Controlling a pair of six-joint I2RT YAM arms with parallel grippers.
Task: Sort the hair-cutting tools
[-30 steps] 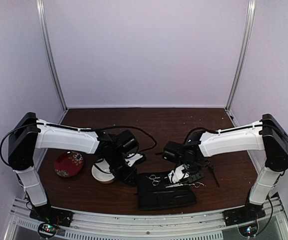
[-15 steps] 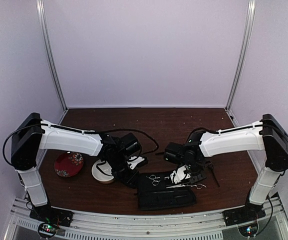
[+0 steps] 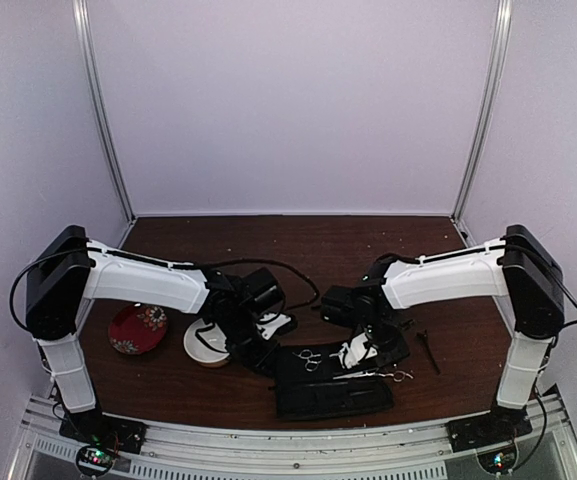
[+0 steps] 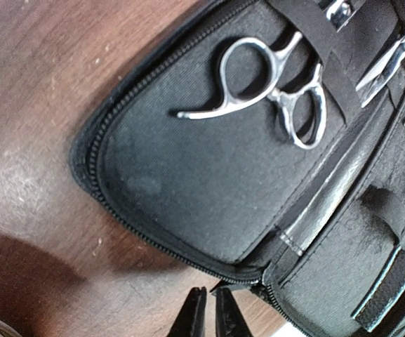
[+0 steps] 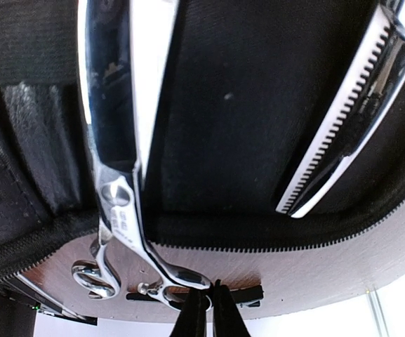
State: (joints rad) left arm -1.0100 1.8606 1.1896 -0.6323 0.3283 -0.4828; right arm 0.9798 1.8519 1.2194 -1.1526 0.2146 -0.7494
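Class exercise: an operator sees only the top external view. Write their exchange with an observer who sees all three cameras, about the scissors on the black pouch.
Operator: Are the left-hand scissors lying loose?
Observer: No. The left wrist view shows the scissors passing under an elastic strap on the black pouch.
Operator: Are all the blades plain?
Observer: No. The right wrist view shows a toothed blade beside a plain-bladed pair.
Operator: And the right end effector?
Observer: The right end effector is shut, its tips by that pair's handle.

I see scissors on the open pouch, a second pair across its right edge; bowl and dish lie left.
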